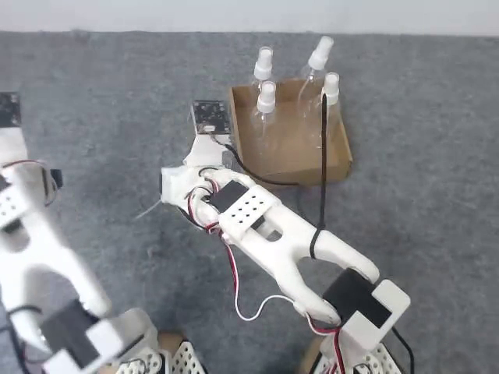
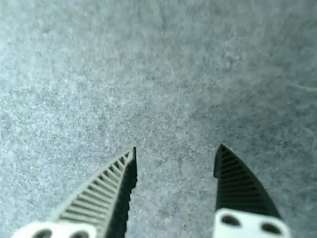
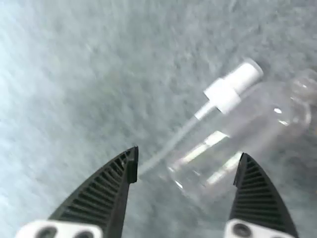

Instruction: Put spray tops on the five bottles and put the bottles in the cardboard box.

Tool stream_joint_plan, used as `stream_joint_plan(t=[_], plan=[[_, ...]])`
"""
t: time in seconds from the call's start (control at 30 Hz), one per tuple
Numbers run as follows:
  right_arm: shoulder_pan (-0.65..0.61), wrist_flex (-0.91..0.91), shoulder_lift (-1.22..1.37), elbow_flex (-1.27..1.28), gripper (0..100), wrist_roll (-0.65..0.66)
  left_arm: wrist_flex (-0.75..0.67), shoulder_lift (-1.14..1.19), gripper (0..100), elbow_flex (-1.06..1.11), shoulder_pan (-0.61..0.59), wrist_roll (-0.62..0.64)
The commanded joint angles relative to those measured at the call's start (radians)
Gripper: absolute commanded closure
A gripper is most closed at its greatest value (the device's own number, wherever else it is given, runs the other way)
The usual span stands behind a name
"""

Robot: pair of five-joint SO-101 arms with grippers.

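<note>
While the bottle [image 3: 247, 134] lies flat, neck away, the right hand [image 3: 188, 152] is spread.

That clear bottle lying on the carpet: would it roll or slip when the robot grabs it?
Probably light: the bottle looks clear and empty. Lying on its side with round walls, it may roll if nudged, though the carpet should slow it. Its glossy surface might slip in the open right gripper.

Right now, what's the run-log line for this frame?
box: four topped bottles standing | fifth bottle: lying on carpet, spray top loose alongside it | right gripper: open over it | left gripper: open over carpet
</note>
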Motion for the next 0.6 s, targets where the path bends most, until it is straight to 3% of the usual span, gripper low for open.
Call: stream_joint_plan(t=[0.0,0.37,0.57], plan=[[-0.007,-0.056,0.035,-0.080,73.4,-0.044,0.014,0.028,77,-0.091,-0.003,-0.008],[0.039,-0.054,0.223,-0.172,73.1,-0.046,0.012,0.034,77,-0.091,-0.002,-0.011],[0.042,0.079,0.205,-0.176,73.4,-0.046,0.012,0.040,77,-0.091,-0.002,-0.011]])
